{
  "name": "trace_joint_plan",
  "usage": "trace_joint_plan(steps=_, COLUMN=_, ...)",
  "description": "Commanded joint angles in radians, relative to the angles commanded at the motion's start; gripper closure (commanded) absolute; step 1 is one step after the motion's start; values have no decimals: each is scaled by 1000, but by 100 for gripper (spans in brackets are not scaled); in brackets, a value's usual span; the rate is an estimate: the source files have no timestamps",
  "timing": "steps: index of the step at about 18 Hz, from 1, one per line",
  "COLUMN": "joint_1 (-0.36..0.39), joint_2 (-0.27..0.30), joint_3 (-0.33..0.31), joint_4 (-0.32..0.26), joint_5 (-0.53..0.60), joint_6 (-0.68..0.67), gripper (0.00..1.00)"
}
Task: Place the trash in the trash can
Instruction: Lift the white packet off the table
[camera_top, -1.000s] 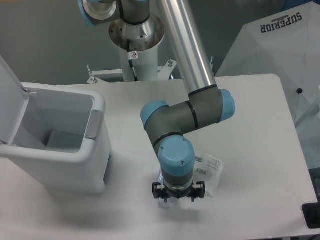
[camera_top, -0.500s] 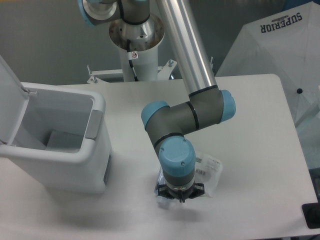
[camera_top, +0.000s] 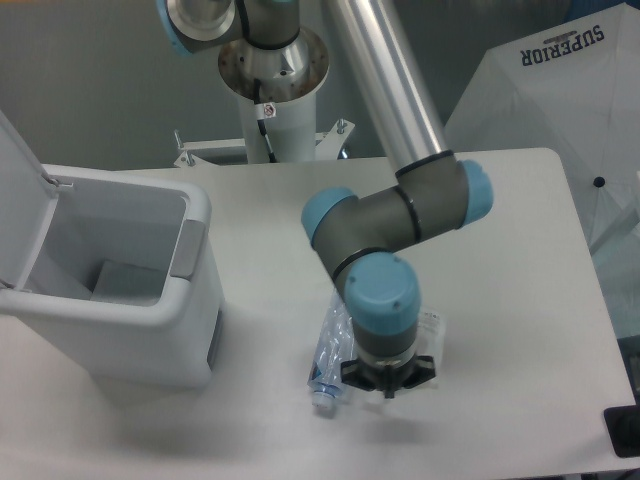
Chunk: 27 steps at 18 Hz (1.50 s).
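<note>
end effector above table by packet | jaws closed | bottle just left | risk: packet slipped, being flat

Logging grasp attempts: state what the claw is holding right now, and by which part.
Cannot be told. The claw moves above the table by the plastic packet, its fingertips closed together. The crushed bottle lies free on the table beside it.
</note>
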Motion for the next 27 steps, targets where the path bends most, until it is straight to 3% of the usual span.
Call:
trace_joint_plan(steps=12, joint_1=107, joint_2=38, joint_3=23, joint_4=-18, joint_5=-97, joint_6=285, gripper=100)
trace_joint_plan(steps=15, joint_1=143, joint_2=86, joint_3=29, joint_4=-84, joint_5=-147, joint_6=350, gripper=100)
trace_joint_plan(steps=20, joint_1=144, joint_2=95, joint_3=127, joint_4=-268, joint_5=-181, joint_6=370, gripper=100)
trace_joint_plan(steps=27, joint_1=100, joint_2=205, joint_3=144, joint_4=-388, joint_5=-290, joint_6=354, gripper=100)
